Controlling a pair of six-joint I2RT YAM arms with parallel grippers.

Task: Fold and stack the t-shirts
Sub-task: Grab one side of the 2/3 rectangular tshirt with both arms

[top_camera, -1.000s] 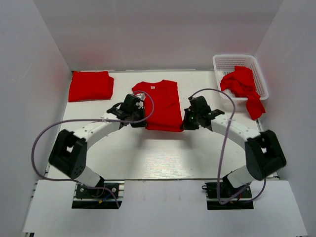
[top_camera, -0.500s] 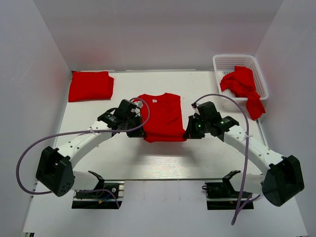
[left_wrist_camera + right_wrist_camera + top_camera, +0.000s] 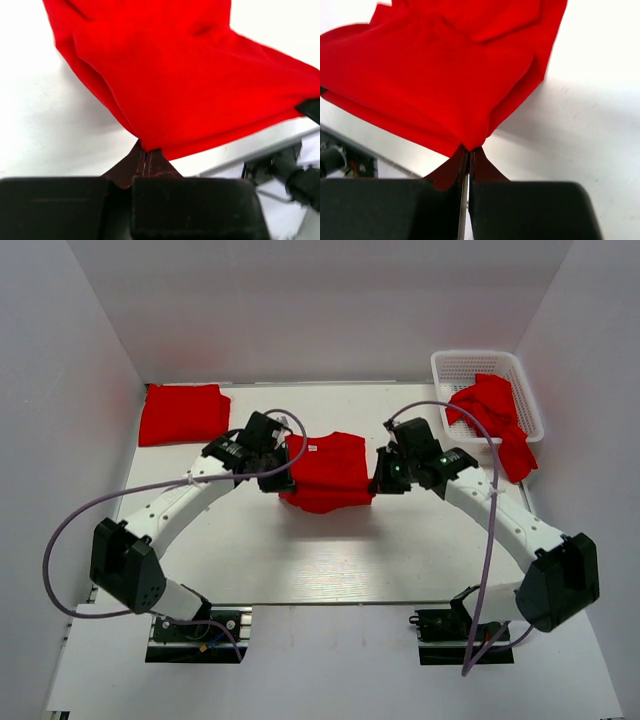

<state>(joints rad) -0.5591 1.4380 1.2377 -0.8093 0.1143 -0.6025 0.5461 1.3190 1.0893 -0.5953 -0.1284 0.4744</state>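
A red t-shirt [image 3: 328,470] with a small white neck label lies partly folded at the table's middle, its near hem lifted off the table. My left gripper [image 3: 283,478] is shut on its near left corner; the left wrist view shows the jaws [image 3: 146,150] pinching the cloth [image 3: 190,75]. My right gripper [image 3: 377,480] is shut on its near right corner, as the right wrist view [image 3: 469,149] shows, with red cloth [image 3: 435,80] hanging from it. A folded red t-shirt [image 3: 184,413] lies at the back left. More red t-shirts [image 3: 492,418] spill from the basket.
A white plastic lattice basket [image 3: 458,365] stands at the back right against the wall. White walls close the table on three sides. Purple cables loop from both arms above the table.
Both grippers have carried the shirt's near hem up and toward the back, so the shirt now looks shorter and bunched. The arms have risen higher above the table.
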